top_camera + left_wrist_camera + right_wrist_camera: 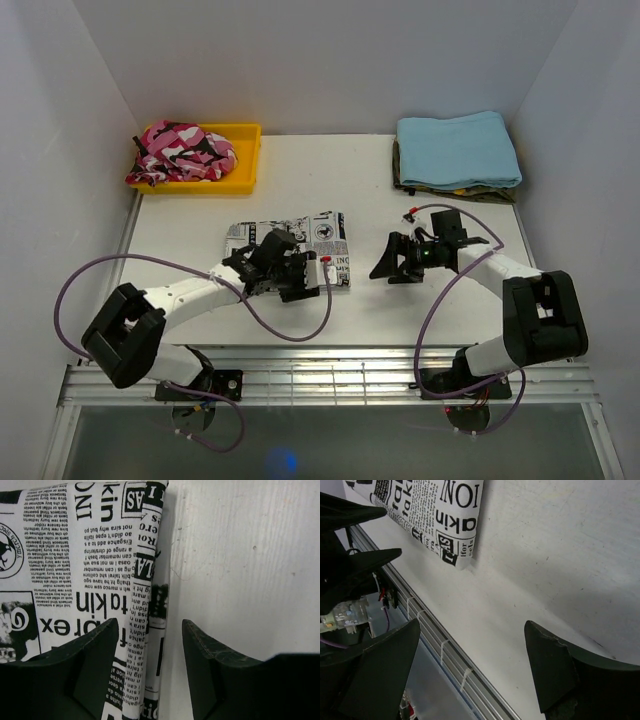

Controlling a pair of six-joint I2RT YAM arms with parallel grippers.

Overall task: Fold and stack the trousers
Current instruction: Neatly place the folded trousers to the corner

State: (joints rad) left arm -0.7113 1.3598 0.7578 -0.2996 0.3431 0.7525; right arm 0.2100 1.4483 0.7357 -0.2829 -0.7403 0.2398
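Note:
The trousers, white with black newspaper print, lie folded into a flat rectangle in the middle of the table. My left gripper hovers low at their near edge, open. In the left wrist view the thick folded edge of the trousers runs between the jaws. One finger is over the fabric, the other over bare table, and the gripper pinches nothing. My right gripper is to the right of the trousers, wide open and empty. In its wrist view the gripper hangs over bare table, with a trousers corner beyond it.
A yellow tray at the back left holds a pink camouflage garment. A folded light blue cloth tops a pile at the back right. A slatted metal rail borders the front edge. White walls close in three sides.

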